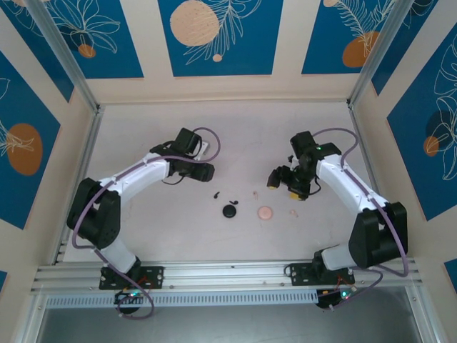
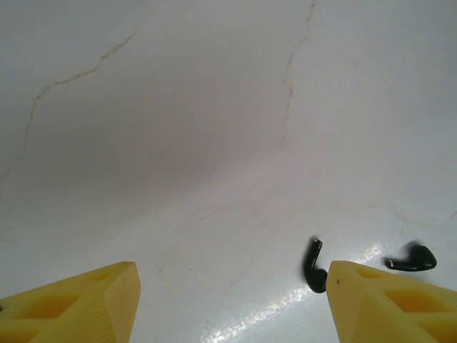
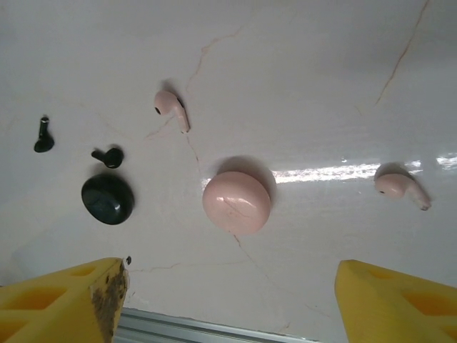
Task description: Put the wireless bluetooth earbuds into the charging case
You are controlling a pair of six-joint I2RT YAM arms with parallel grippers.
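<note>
Pale, veined and glossy, the bench (image 1: pixel 214 128) sits inside blue walls (image 1: pixel 214 36) printed with leaves. My left claw (image 2: pixel 230 279) is spread wide and holds nothing. One black earbud (image 2: pixel 313 266) lies just beside its right finger, and the other black earbud (image 2: pixel 412 259) lies near it, further right. My right claw (image 3: pixel 230 279) is just as wide and just as empty, hanging above the pink charging case (image 3: pixel 236 202), with the black charging case (image 3: pixel 107 199) off to one side. One pink earbud (image 3: pixel 172 107) lies beyond the pink case and the other pink earbud (image 3: pixel 401 187) lies off to its right, each apart from the case.

Both cases look like shut domes to me. If so, no bud goes in until a lid is lifted, and a round shell on this slick bench could skate away under a one-sided push. The buds are far smaller than my fingers, so a pinch slightly off centre may squirt one out or roll it away. My left finger is close enough to nudge the nearest black bud as I come down. A bud gripped the wrong way round would not meet its socket. I could also pair a bud with the wrong colour of case.
</note>
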